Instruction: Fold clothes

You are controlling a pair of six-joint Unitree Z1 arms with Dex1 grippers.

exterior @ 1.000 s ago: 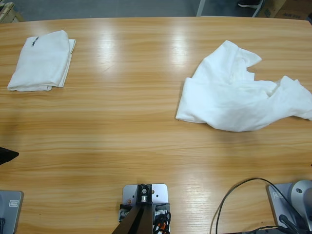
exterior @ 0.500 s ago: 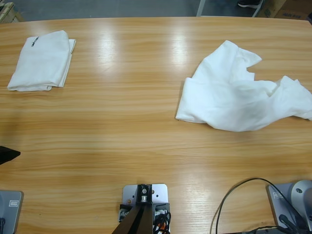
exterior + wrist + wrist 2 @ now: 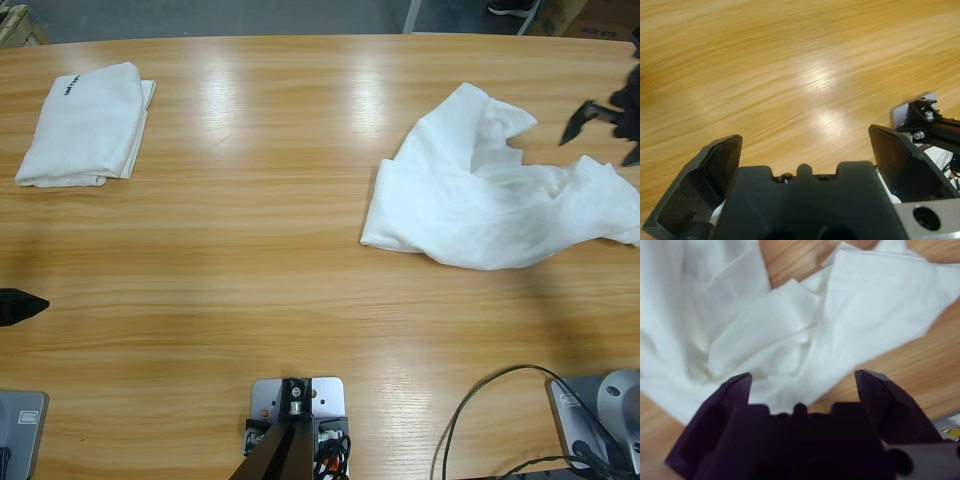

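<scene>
Jaws of your right gripper gape above the crumpled T-shirt; your left gripper gapes over bare table.

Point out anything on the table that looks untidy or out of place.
The crumpled T-shirt on one side of the table lies bunched and wrinkled, one part trailing to the table's edge, unlike the folded T-shirt at the far corner. The right gripper hovers open above it; the left gripper, also open, is over bare wood.
</scene>
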